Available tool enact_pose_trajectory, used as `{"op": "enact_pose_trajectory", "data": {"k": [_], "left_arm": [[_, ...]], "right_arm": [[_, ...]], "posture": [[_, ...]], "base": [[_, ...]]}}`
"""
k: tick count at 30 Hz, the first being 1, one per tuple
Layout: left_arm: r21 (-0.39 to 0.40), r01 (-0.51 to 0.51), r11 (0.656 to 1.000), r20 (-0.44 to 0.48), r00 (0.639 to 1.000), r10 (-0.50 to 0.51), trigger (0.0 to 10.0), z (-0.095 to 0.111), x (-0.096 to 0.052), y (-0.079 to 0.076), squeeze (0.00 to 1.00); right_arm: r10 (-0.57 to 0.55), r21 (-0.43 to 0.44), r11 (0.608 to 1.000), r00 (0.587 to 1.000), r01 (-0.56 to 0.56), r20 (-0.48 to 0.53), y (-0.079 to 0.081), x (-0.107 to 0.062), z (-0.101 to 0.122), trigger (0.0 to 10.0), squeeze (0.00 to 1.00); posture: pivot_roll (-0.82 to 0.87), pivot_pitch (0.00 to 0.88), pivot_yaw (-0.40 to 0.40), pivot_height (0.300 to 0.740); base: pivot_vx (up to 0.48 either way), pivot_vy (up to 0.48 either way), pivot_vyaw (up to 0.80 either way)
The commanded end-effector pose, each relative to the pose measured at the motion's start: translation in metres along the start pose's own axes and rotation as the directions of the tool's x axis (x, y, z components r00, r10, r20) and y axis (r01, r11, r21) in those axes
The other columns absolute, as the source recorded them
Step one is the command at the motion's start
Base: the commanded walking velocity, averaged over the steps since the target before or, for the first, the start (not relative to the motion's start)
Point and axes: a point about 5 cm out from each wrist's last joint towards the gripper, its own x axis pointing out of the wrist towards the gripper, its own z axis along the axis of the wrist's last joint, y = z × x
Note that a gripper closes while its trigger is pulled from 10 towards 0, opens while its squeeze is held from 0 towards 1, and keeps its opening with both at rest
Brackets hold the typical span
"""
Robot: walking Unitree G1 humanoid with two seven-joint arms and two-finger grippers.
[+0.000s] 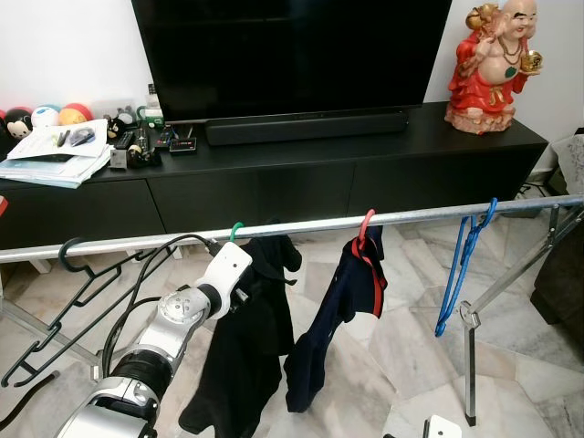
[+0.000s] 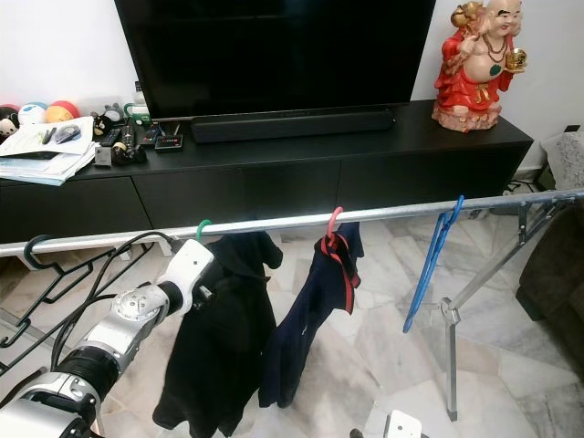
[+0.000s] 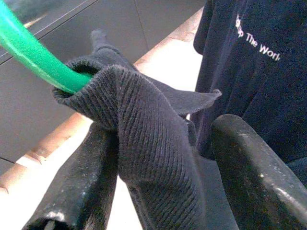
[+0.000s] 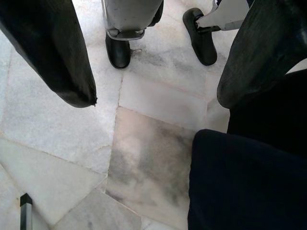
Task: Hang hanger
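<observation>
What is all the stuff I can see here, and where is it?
rail: one, silver, across the room
green hanger: one, on rail, carrying black garment
red hanger: one, on rail, carrying navy shirt
blue hanger: one, bare, on rail
black hanger: one, bare, rail's left end
television: one, black, on cabinet
soundbar: one, black
statue: one, red and gold, cabinet's right end
papers: stack, cabinet's left end
left gripper: fingers around black garment's collar
right gripper: open, above floor

Four hangers on the rail (image 1: 411,216), two bearing garments, TV cabinet (image 1: 274,182) behind, statue (image 1: 493,64) on its right end
</observation>
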Motion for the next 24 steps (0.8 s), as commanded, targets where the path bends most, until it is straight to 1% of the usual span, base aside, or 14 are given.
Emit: {"op": "enact_pose_trajectory", "data": {"k": [1, 9, 12, 15, 24], "left_arm": [[0.008, 0.016, 1.0, -0.006, 1.0, -0.016, 0.0, -0.0029, -0.0006, -0.003, 0.0], [0.042, 0.038, 0.998, -0.024, 0.999, -0.037, 0.0, -0.0036, -0.0002, -0.0053, 0.0], [0.084, 0.059, 0.995, -0.068, 0.996, -0.054, 0.0, -0.0077, -0.0008, -0.0067, 0.0], [0.118, 0.062, 0.991, -0.103, 0.993, -0.05, 0.0, -0.0105, -0.0013, -0.0061, 0.0], [0.126, 0.062, 0.99, -0.098, 0.994, -0.05, 0.0, -0.0082, -0.0003, -0.0083, 0.0]], "right_arm": [[-0.002, 0.0, 1.0, 1.0, 0.002, -0.014, -0.0007, -0.0004, -0.0026, 10.0, 0.0], [-0.002, -0.001, 1.0, 1.0, 0.002, -0.02, -0.0013, -0.0007, -0.0039, 10.0, 0.0], [-0.003, -0.002, 1.0, 1.0, 0.003, -0.024, -0.0019, -0.0009, -0.0047, 10.0, 0.0], [-0.004, -0.002, 1.0, 1.0, 0.004, -0.027, -0.0023, -0.0011, -0.0057, 10.0, 0.0], [-0.002, -0.003, 1.0, 1.0, 0.002, -0.031, -0.0019, -0.0012, -0.0065, 10.0, 0.0]], "posture": [[0.05, 0.048, 0.002, 0.74], [0.05, 0.055, 0.003, 0.74], [0.06, 0.055, 0.002, 0.74], [0.06, 0.057, 0.001, 0.74], [0.06, 0.057, 0.001, 0.74]], "base": [[0.0, 0.0, 0.0], [0.0, 0.0, 0.0], [0.0, 0.0, 0.0], [0.0, 0.0, 0.0], [0.0, 0.0, 0.0]]}}
